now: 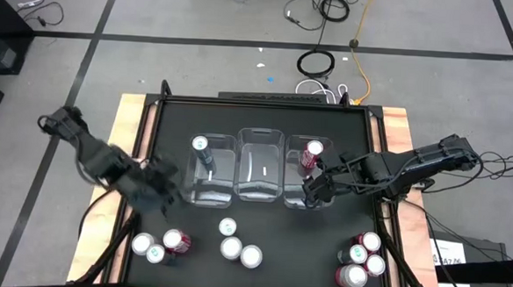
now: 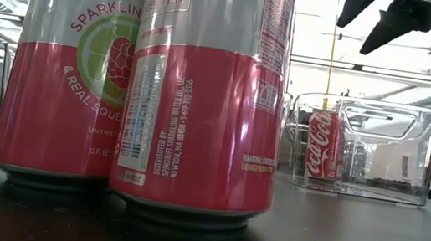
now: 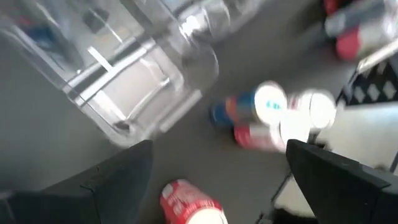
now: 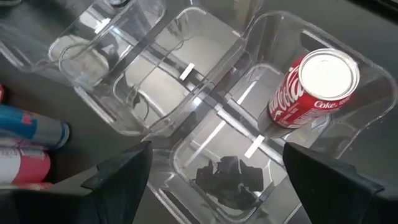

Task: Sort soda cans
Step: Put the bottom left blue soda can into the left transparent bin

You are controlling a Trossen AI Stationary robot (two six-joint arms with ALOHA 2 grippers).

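Observation:
Three clear bins (image 1: 260, 168) stand side by side mid-table. A teal can (image 1: 200, 145) stands upright in the left bin, and a red Coca-Cola can (image 4: 314, 87) stands upright in the right bin's far part. My right gripper (image 1: 314, 189) hovers open over the near part of that right bin (image 4: 217, 149), and it shows high in the low view (image 2: 386, 22). My left gripper (image 1: 161, 193) is open near the left bin's near corner, above a red can (image 3: 189, 205) (image 3: 219, 149). Other cans stand on their bases in three clusters along the near edge.
Near-edge clusters: left (image 1: 156, 246), middle (image 1: 236, 244) and right (image 1: 363, 260). Two pink Spindrift cans (image 2: 202, 93) fill the low view's left. The middle bin (image 4: 180, 68) holds nothing. Bare table lies between the bins and the clusters. Cables lie on the floor beyond.

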